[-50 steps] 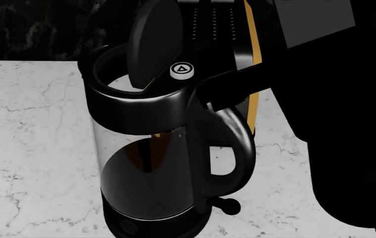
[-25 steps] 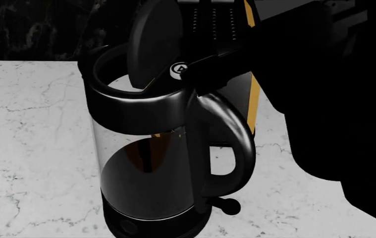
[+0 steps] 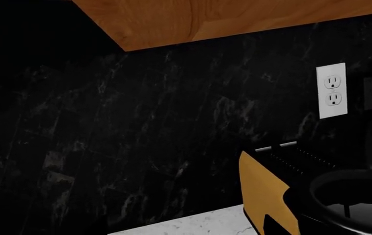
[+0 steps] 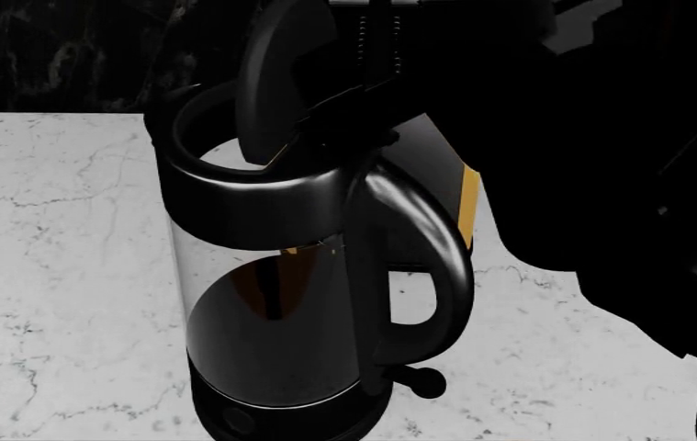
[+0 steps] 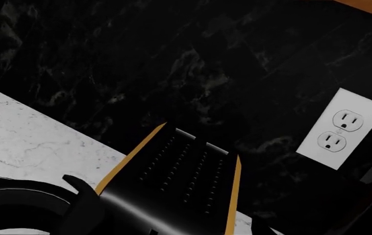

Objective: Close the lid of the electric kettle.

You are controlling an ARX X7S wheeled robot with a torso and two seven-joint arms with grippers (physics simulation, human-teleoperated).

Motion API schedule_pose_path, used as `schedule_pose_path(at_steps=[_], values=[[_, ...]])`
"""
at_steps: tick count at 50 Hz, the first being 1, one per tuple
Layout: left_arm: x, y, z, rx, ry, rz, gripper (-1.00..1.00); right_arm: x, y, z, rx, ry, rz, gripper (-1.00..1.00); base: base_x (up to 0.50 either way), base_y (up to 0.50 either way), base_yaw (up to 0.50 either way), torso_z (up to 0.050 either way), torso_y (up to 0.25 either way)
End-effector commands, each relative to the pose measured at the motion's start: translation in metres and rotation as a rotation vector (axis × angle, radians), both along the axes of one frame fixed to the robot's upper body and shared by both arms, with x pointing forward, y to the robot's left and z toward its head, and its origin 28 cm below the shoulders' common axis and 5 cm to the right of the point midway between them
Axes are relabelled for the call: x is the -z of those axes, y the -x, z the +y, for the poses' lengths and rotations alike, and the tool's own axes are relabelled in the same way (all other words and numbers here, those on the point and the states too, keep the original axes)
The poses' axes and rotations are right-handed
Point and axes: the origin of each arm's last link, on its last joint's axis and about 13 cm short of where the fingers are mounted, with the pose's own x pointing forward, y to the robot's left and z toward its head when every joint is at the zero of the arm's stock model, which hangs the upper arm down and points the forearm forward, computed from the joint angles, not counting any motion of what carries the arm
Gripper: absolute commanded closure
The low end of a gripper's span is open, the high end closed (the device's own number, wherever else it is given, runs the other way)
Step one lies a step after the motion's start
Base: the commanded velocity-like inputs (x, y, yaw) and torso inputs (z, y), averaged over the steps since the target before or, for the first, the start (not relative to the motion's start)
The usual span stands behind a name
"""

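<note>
The electric kettle (image 4: 263,303) stands at the centre of the head view, a glass cylinder with a glossy black top band and a curved handle (image 4: 440,257). Its lid (image 4: 277,78) stands upright over the open rim. My right arm reaches in from the right. Its dark gripper end (image 4: 345,115) lies over the hinge area and hides the white button. I cannot make out its fingers against the black. The kettle rim also shows in the left wrist view (image 3: 342,200) and the right wrist view (image 5: 22,196). My left gripper is not in view.
A black-and-gold boxy appliance (image 4: 465,197) stands right behind the kettle; it also shows in the left wrist view (image 3: 264,191) and the right wrist view (image 5: 179,166). The white marble counter (image 4: 54,276) meets a black backsplash with a wall outlet (image 5: 342,129). A wooden cabinet (image 3: 205,19) hangs above.
My right arm has moved left over the kettle's hinge and now covers the white button. The lid still stands upright. The view has not shifted.
</note>
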Motion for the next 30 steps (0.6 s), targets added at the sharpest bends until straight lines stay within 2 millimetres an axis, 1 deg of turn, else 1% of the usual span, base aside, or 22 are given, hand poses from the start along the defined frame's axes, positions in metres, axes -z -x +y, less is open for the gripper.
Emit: schedule_pose_path(at_steps=[1, 10, 15, 25, 30], values=[[0.004, 0.000, 0.003, -0.012, 0.006, 0.005, -1.00, -0.001, -0.008, 0.007, -0.019, 0.011, 0.030, -1.00, 0.00, 0.00, 0.00, 0.000, 0.000], [0.005, 0.002, 0.007, -0.028, 0.016, 0.000, -1.00, -0.005, -0.011, 0.013, -0.035, 0.006, 0.044, -1.00, 0.00, 0.00, 0.00, 0.000, 0.000], [0.005, 0.003, 0.008, -0.035, 0.020, -0.007, -1.00, -0.001, -0.014, 0.015, -0.044, -0.028, 0.083, -1.00, 0.01, 0.00, 0.01, 0.000, 0.000], [0.008, 0.002, 0.009, -0.042, 0.019, -0.004, -1.00, 0.000, -0.019, 0.023, -0.059, -0.023, 0.101, -1.00, 0.00, 0.00, 0.01, 0.000, 0.000], [0.009, 0.001, 0.010, -0.043, 0.018, -0.001, -1.00, -0.004, -0.023, 0.028, -0.076, -0.014, 0.095, -1.00, 0.00, 0.00, 0.00, 0.000, 0.000]])
